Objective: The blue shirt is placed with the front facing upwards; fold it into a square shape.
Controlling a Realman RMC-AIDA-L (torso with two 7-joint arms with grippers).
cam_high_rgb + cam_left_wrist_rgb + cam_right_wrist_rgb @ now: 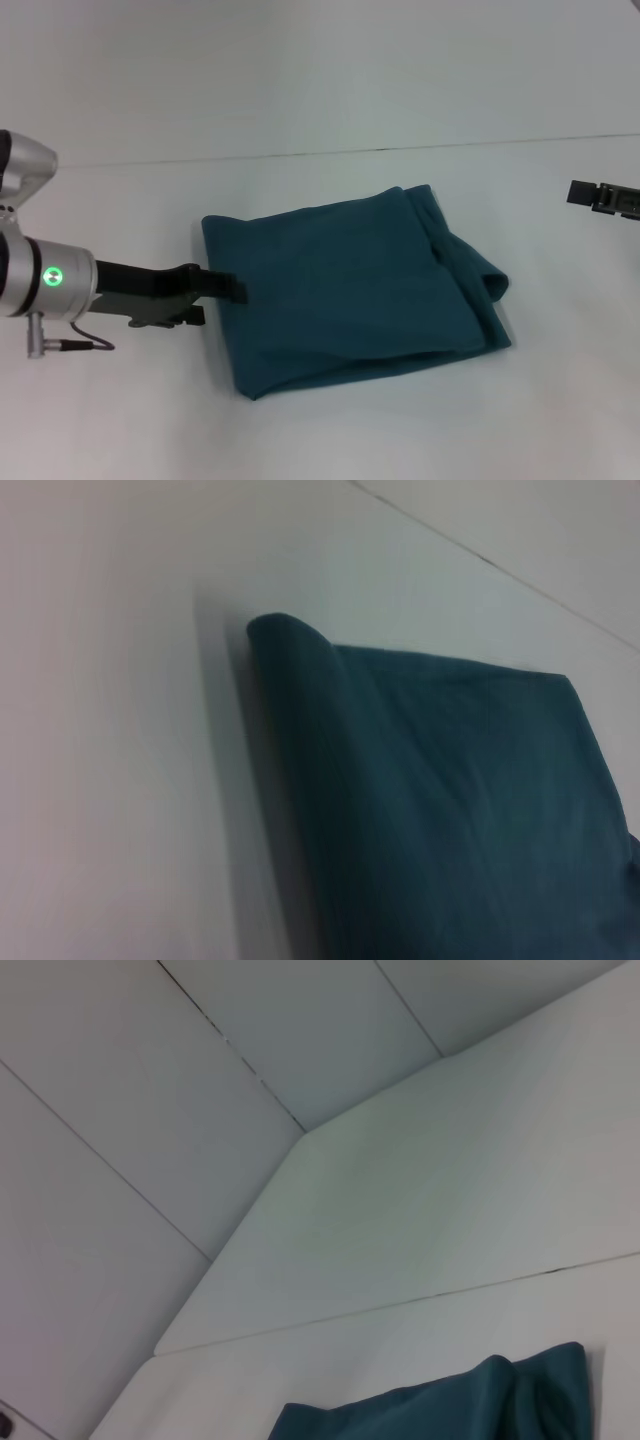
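blue shirt (350,290): soft cotton, rough square fold, rumpled right edge | white matte worktop (330,90) | left claw (222,288) at shirt's left edge, grip can't tell | right claw (600,197) far right, apart from shirt, grip can't tell

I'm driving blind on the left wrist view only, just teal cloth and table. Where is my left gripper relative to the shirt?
Observer: In the head view the left gripper sits at the left edge of the blue shirt.
Operator: How does the whole shirt look?
Observer: Folded into a rough rectangle on the white table, front lettering hidden, with bunched layers along its right side.
Operator: And the right arm?
Observer: The right gripper is off to the right, clear of the shirt.
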